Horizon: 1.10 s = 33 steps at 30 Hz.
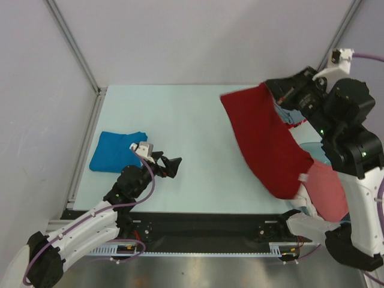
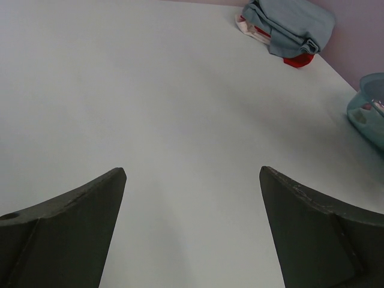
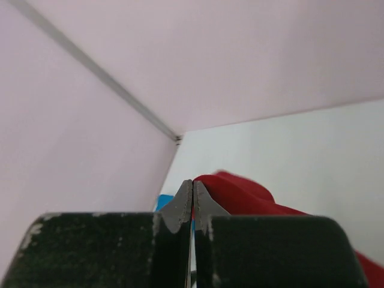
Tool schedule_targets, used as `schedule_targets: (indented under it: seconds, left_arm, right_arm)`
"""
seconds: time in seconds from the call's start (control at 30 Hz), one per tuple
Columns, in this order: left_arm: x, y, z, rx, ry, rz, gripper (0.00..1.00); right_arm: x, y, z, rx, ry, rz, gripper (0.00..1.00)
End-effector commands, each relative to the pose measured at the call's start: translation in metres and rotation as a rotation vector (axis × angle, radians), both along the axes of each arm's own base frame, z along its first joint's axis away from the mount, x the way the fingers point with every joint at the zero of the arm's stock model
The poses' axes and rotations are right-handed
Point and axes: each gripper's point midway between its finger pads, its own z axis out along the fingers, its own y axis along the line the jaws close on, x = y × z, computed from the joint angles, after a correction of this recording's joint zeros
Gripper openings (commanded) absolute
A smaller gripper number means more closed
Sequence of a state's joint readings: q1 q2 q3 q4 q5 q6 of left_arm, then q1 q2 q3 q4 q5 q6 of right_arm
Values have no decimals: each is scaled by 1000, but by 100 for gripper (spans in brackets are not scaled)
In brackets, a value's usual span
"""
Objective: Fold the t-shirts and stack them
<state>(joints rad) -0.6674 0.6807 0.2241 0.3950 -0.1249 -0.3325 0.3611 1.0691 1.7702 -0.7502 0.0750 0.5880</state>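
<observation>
My right gripper (image 1: 269, 86) is raised at the back right and shut on a corner of the crimson red t-shirt (image 1: 267, 141), which hangs from it in a long drape down to the table's near right. The red cloth shows beside the closed fingers in the right wrist view (image 3: 240, 189). A folded bright blue t-shirt (image 1: 115, 151) lies flat at the left. My left gripper (image 1: 170, 165) is open and empty just right of the blue shirt, low over bare table (image 2: 180, 120).
A salmon-pink shirt (image 1: 327, 192) lies in a teal basket at the near right by the right arm. A heap of grey-blue, white and red cloth (image 2: 291, 29) lies at the back right, beside the teal basket (image 2: 369, 108). Metal rails and walls enclose the table.
</observation>
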Motion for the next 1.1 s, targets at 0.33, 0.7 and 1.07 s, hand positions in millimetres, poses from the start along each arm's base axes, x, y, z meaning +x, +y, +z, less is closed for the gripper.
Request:
schedule_targets:
  seconds: [0.33, 0.7, 1.07]
  left_arm:
    - [4, 1, 10, -18, -17, 24, 100]
    - [10, 3, 0, 15, 37, 56, 100]
    - [28, -1, -32, 110, 205, 116, 87]
  right_arm:
    - [64, 60, -109, -145, 213, 213, 0]
    - [21, -38, -306, -151, 492, -142, 56]
    - [42, 46, -327, -288, 466, 271, 57]
